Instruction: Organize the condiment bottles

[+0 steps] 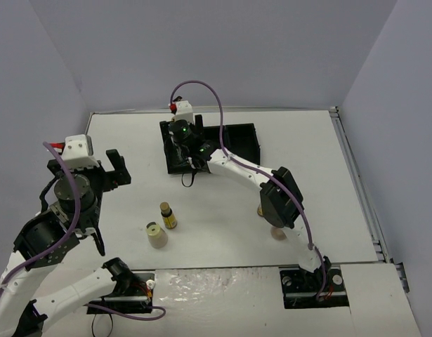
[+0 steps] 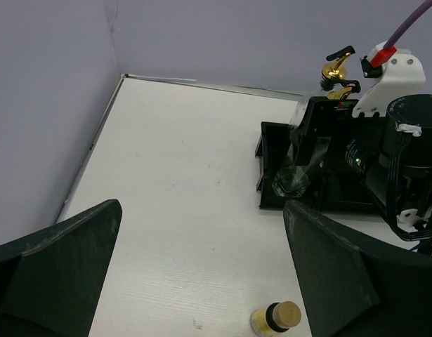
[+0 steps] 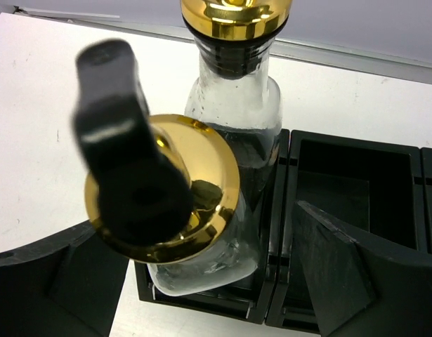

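Observation:
Two tall clear glass bottles with gold pourer tops stand in the left compartment of the black tray [image 3: 289, 184]. The near bottle [image 3: 201, 253] leans, and my right gripper [image 3: 200, 223] is open with a finger on each side of it. The far bottle [image 3: 233, 105] is upright behind it. A small amber bottle [image 1: 168, 215] and a beige jar [image 1: 156, 235] stand on the table. My left gripper [image 1: 109, 203] is open and empty to their left. The amber bottle also shows in the left wrist view [image 2: 277, 318]. A second amber bottle [image 1: 261, 209] and a pink jar [image 1: 277, 232] peek out from under the right arm.
The black tray [image 1: 245, 135] sits at the back of the white table, and its middle and right compartments hold nothing. The right arm [image 1: 272, 189] stretches diagonally across the table to it. Purple-grey walls close in the back and both sides.

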{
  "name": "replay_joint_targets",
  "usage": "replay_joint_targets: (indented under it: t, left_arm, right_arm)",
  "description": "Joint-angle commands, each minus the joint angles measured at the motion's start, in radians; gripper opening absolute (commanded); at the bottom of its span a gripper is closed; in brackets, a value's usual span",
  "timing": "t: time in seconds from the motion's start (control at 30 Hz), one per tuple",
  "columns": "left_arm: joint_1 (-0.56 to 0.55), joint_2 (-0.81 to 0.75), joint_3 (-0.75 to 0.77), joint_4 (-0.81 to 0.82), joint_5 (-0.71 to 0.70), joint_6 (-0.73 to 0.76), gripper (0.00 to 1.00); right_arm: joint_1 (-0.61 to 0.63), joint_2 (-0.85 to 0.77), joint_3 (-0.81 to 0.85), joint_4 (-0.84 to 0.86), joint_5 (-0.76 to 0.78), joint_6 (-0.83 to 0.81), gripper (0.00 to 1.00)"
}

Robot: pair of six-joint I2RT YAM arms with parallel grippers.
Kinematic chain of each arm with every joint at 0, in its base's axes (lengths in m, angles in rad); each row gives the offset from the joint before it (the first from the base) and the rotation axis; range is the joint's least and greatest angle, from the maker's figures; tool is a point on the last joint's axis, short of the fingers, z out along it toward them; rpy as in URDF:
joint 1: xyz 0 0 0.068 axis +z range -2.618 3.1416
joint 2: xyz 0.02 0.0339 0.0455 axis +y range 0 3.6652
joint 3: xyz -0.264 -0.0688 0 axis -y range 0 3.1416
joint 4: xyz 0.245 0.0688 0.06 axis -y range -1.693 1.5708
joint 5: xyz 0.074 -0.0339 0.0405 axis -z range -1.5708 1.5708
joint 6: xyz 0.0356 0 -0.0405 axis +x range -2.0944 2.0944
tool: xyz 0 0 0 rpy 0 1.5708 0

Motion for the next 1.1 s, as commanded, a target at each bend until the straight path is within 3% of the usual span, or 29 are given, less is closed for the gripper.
replay_joint_targets:
  t: [0.0,0.37,0.77,0.93,1.07]
  left_arm:
    - [-0.004,0.004,0.037,0.01,-0.021,-0.009,0.97]
    - [-0.004,0.01,-0.014,-0.035,0.007,-0.081,0.97]
    - [-0.011,0.014,-0.287,-0.012,0.278,-0.399,0.97]
    - [-0.074,0.027,-0.358,-0.001,0.258,-0.487,0.97]
    - [-0.189,0.1,-0.348,-0.023,0.142,-0.531,0.97]
  right_arm:
    - [0.008,-0.146,-0.013,0.037,0.021,-0.002,0.88]
    - [0.023,-0.424,-0.256,-0.062,0.013,0.04,0.89]
    - [0.021,-0.743,-0.51,-0.169,0.048,0.074,0.9]
    - [0.021,-0.809,-0.576,-0.18,0.053,0.081,0.9]
    - [0.024,-0.837,-0.605,-0.18,0.053,0.086,0.9]
